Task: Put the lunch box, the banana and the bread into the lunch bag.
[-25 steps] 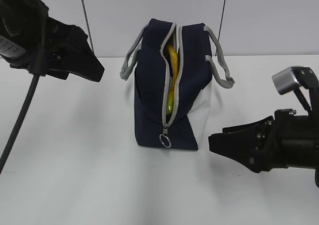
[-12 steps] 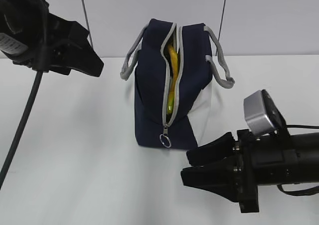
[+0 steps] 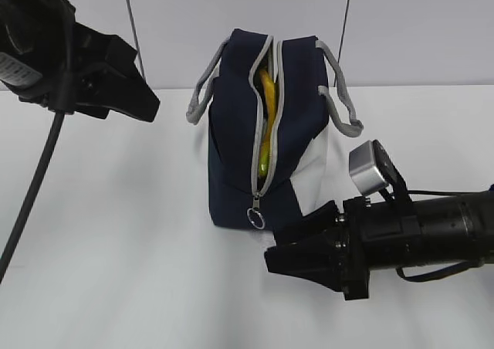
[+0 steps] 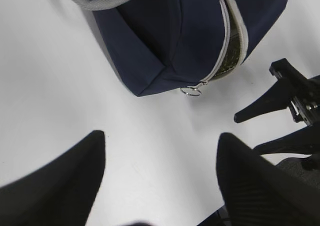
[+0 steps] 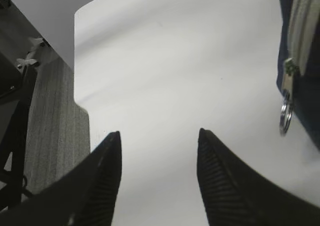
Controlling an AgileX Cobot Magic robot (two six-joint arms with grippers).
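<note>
white table (image 3: pixel 116 233), banana (image 3: pixel 266 125) half-hidden in lunch bag (image 3: pixel 231 148)

Even, fairly bright light washes the white tabletop (image 3: pixel 116 249), nearly blown out. The lunch bag (image 3: pixel 231 164) casts only a soft shadow toward 6 o'clock. Both wrist views show each claw's fingers (image 4: pixel 60 186) dark, large and blurred at 6 o'clock.

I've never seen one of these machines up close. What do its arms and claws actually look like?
Both arms are matt black. The right gripper has two tapering, ribbed fingers and a silver-grey box on its wrist. The left gripper has similar black fingers, and a thick black cable hangs from its arm.
</note>
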